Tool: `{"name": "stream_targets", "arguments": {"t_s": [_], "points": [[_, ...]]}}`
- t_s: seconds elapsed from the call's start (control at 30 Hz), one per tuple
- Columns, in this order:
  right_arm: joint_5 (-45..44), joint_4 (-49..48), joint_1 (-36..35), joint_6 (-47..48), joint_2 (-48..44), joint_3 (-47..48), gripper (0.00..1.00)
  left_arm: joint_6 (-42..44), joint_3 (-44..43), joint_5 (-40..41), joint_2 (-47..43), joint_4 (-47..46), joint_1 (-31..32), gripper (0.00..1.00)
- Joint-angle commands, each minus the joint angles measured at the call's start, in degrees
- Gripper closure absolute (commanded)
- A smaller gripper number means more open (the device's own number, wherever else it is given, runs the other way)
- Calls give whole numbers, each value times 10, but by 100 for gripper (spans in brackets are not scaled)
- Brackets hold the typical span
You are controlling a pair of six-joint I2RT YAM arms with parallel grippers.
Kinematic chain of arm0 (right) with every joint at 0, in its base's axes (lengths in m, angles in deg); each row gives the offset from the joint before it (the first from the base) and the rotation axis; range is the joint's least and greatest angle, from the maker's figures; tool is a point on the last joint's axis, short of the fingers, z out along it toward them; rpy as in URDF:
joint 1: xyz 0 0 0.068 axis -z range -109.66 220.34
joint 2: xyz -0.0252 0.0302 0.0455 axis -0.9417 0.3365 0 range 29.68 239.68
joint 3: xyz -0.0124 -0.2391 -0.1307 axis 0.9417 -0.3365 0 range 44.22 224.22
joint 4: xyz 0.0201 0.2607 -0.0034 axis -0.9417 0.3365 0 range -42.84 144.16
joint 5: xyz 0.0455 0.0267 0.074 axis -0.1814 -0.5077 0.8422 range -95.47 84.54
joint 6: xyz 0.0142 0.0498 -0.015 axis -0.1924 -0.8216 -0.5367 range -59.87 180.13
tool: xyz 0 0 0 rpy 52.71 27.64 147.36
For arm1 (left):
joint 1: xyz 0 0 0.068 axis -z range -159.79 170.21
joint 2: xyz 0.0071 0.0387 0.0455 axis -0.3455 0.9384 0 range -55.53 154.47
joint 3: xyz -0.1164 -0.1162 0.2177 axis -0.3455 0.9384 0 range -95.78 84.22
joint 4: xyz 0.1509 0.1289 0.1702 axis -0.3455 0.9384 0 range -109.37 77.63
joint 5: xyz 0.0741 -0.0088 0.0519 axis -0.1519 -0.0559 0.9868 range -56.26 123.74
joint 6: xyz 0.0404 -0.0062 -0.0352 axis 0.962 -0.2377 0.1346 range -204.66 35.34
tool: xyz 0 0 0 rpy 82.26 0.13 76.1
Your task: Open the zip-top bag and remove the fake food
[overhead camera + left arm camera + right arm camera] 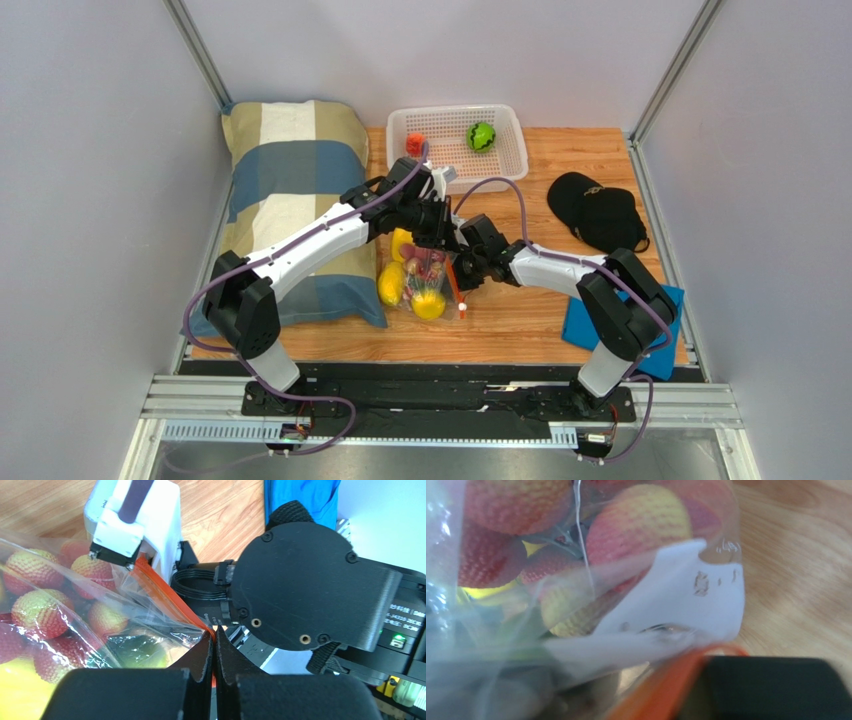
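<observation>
The zip-top bag (428, 278) lies on the wooden table between my two grippers, with red berries (35, 611), yellow pieces (391, 285) and a green piece (137, 650) of fake food inside. My left gripper (215, 641) is shut on the bag's orange zip strip (167, 597) and sits at the bag's far end (438, 228). My right gripper (466, 262) is at the bag's right side; its black finger (131, 527) presses the same strip. In the right wrist view the strip (661, 690) lies against my black finger (776, 687), with the bag film right against the lens.
A white perforated basket (505, 160) at the back holds a green ball (481, 136) and an orange-red piece (415, 145). A black cap (597, 210) lies at the right, a blue cloth (578, 325) at the near right, and a checked pillow (285, 170) at the left.
</observation>
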Motion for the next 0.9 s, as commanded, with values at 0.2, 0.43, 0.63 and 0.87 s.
{"name": "stream_targets", "arguments": {"t_s": [0.2,0.43,0.63,0.87], "points": [[-52,167,-1,13,-119,64,100,22,51,12,-49,-19,3,100],[-17,304,0,-30,-198,141,100,50,66,44,-69,-5,3,100],[6,277,18,-134,-193,147,100,46,70,38,-72,-10,4,100],[72,465,37,-85,-179,265,100,45,73,63,-84,-7,3,100]]}}
